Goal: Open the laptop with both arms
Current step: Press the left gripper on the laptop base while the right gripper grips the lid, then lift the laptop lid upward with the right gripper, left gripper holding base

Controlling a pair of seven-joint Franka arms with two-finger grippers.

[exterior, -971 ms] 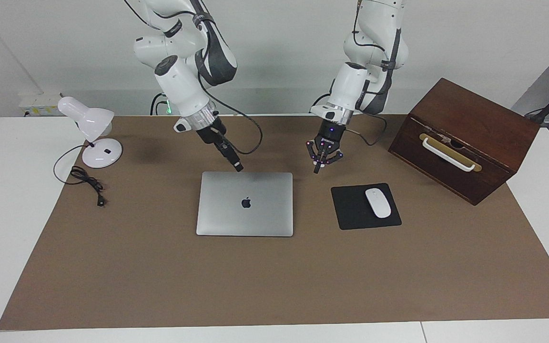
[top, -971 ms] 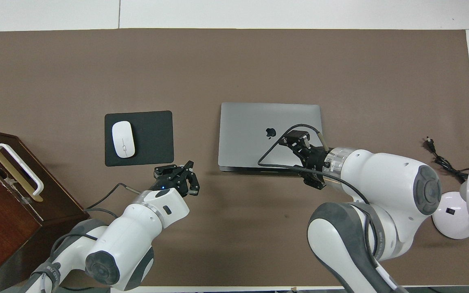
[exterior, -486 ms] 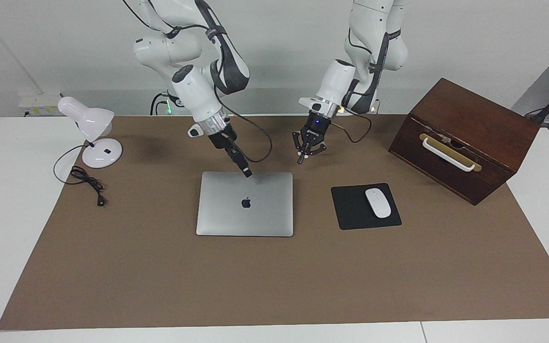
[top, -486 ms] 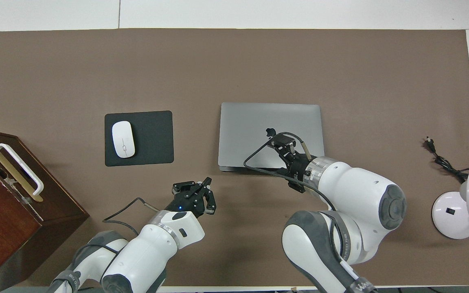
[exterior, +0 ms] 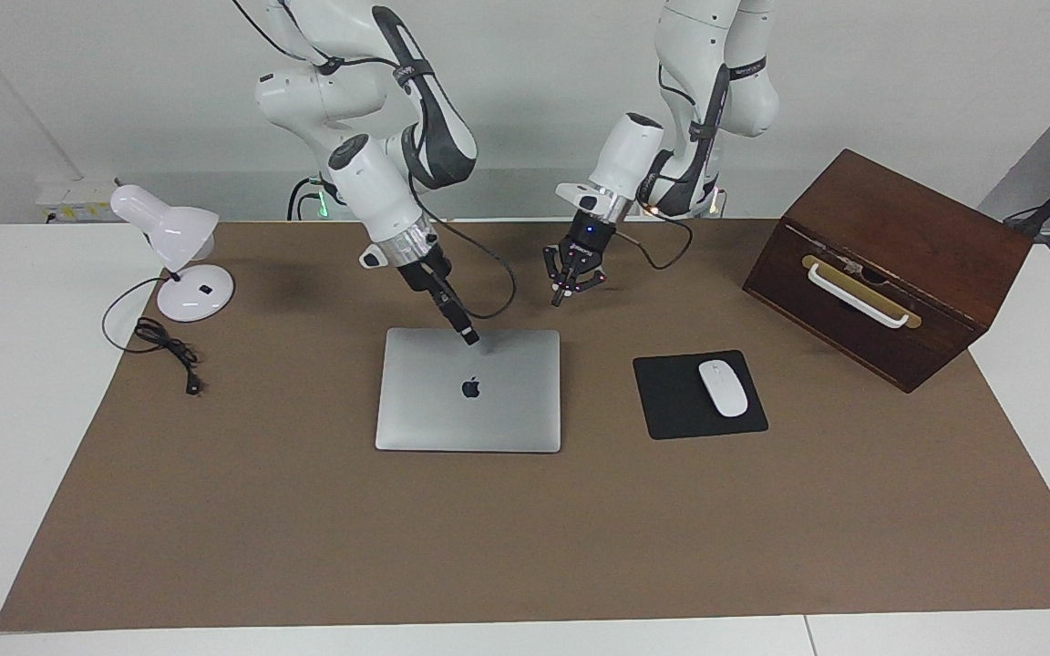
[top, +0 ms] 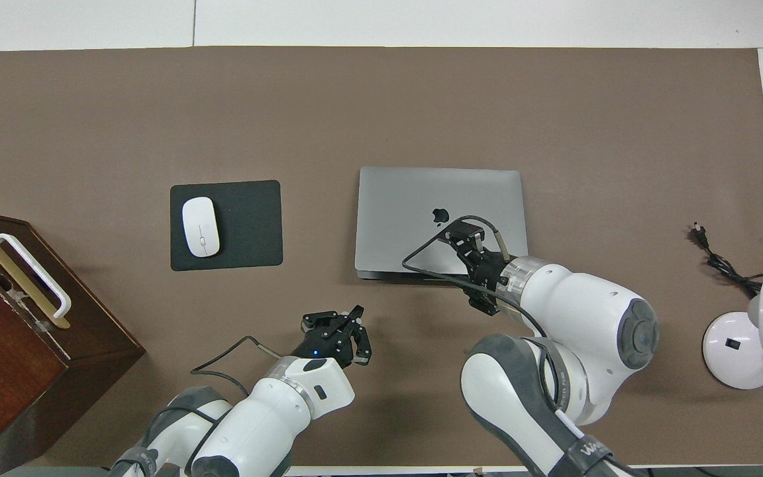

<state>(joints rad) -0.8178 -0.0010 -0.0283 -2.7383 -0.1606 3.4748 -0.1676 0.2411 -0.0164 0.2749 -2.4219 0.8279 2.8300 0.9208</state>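
Closed laptop (exterior: 468, 390) flat on the brown-covered table (exterior: 306, 547). Right gripper (exterior: 469, 337), fingers pressed together, tip at the lid's edge nearest the robots. Left gripper (exterior: 566, 290), fingers slightly spread, hovers over the table beside that edge, clear of the laptop.

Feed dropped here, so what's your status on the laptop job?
Right gripper shut, tip at closed laptop's robot-side edge. Left gripper open, over bare mat beside it. Nothing in the way.
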